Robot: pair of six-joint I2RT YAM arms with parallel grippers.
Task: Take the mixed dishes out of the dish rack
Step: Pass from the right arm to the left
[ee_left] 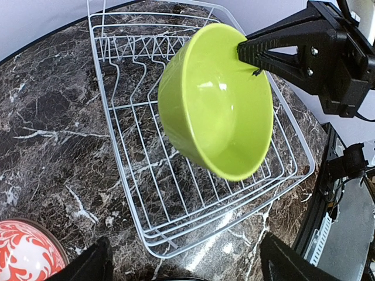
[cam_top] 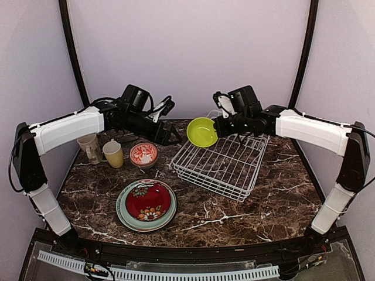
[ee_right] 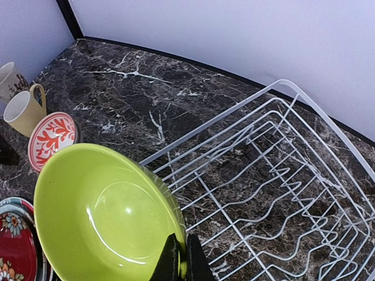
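Note:
My right gripper (cam_top: 218, 125) is shut on the rim of a lime bowl (cam_top: 202, 132) and holds it tilted in the air over the left end of the white wire dish rack (cam_top: 199, 175). The right wrist view shows both fingers (ee_right: 176, 260) pinching the bowl's rim (ee_right: 105, 216). The rack (ee_right: 281, 175) holds nothing else. My left gripper (cam_top: 176, 136) is open and empty, just left of the bowl. In the left wrist view the bowl (ee_left: 217, 105) hangs above the rack (ee_left: 146, 193), held by the right gripper (ee_left: 252, 50).
Left of the rack stand a beige mug (cam_top: 89, 147), a yellow mug (cam_top: 113, 153) and a red-and-white patterned bowl (cam_top: 143, 154). Near the front lies a red floral plate (cam_top: 147, 200) stacked on a pale-green plate (cam_top: 126, 218).

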